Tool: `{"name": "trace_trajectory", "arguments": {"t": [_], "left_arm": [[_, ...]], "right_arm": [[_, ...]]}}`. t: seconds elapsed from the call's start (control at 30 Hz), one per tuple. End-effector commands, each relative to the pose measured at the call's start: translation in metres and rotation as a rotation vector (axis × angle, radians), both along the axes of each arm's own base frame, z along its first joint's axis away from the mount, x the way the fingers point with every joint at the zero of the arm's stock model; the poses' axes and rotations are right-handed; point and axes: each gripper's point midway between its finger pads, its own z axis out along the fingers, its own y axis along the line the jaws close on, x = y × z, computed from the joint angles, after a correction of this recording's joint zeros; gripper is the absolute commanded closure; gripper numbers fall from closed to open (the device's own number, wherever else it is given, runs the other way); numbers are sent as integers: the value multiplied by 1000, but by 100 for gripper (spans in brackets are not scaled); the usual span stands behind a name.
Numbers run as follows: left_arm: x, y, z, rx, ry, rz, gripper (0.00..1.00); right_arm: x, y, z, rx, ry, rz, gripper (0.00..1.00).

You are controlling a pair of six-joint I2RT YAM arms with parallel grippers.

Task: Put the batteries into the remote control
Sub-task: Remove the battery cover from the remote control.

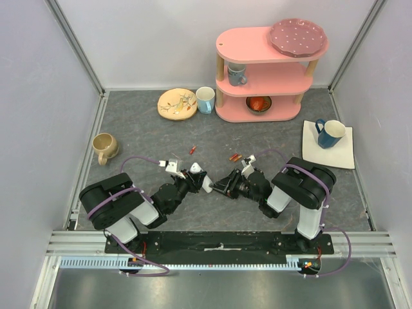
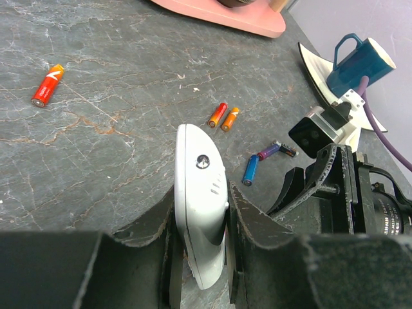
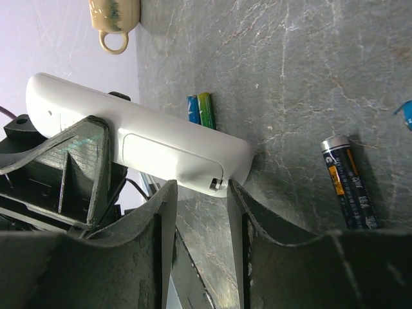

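The white remote control [image 2: 201, 180] stands on its long edge, clamped between my left gripper's [image 2: 203, 193] fingers above the table. In the right wrist view its back [image 3: 148, 145] faces the camera with the cover closed and a small latch near the end. My right gripper [image 3: 201, 187] is open, its fingertips at that end by the latch. Batteries lie loose on the table: a red one [image 2: 48, 85], two orange ones [image 2: 223, 116], a blue one [image 2: 250, 170], a purple and a dark one [image 2: 277, 151]. A dark battery [image 3: 347, 183] and a blue-green pair [image 3: 200, 109] lie near the right gripper.
A pink shelf [image 1: 261, 67] with a plate, mug and bowl stands at the back. A yellow plate [image 1: 177, 103] and white mug [image 1: 205, 99] stand left of it. A blue mug [image 1: 329, 132] sits on a white square plate [image 1: 341, 154]. A beige mug [image 1: 104, 147] is at left.
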Motion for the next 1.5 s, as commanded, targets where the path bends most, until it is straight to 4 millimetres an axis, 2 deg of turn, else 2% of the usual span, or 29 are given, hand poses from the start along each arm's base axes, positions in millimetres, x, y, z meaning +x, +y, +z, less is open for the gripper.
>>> {"name": "trace_trajectory", "arguments": {"t": [0.0,0.5,1.47], "left_arm": [[-2,-4,50,-174,-129,-7,98],[-4,-6,49,-178,-123,-18,98],[-4,-4,43,-141,-125,-10,98]], "right_arm": [[15,16,70,188,-196,-2,56],[15,18,69,199,-188,0,56],[14,16,80,223,-204,-3,62]]}}
